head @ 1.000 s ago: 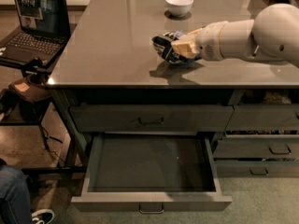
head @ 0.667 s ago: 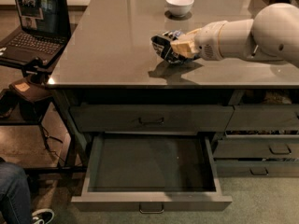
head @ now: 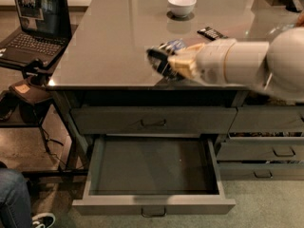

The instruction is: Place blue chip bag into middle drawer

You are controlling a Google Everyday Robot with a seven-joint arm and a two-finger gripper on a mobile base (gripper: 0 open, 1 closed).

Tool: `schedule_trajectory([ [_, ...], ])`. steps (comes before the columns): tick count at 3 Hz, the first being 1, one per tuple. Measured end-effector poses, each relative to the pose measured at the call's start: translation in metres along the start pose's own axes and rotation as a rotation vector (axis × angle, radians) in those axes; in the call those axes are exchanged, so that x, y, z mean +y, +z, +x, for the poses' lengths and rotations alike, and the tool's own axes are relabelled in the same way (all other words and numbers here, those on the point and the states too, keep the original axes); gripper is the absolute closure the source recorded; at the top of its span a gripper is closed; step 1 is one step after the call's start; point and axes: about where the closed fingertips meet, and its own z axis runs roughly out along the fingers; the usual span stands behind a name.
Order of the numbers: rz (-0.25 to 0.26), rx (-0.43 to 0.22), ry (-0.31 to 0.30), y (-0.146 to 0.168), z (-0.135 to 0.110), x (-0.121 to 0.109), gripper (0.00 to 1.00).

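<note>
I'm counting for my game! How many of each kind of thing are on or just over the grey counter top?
bowl: 1
chip bag: 1, gripped by the pincer just over the counter, near its front edge
black remote control: 1
Total: 3

Blue bag point(head: 174, 45) in gripper point(head: 162, 63) above counter top

White rounded arm point(head: 237, 63) segs, tan wrist sect., tan jaws above countertop point(head: 118, 37) front edge, large white dome
</note>
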Motion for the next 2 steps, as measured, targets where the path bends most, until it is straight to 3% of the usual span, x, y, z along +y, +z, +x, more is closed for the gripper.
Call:
schedule_trajectory([
  [1, -0.021, -0.028, -0.049, -0.011, -0.011, 0.08, 1.0],
  [2, -0.187, -0.014, -0.062, -0.014, 0.011, 0.192, 1.0],
])
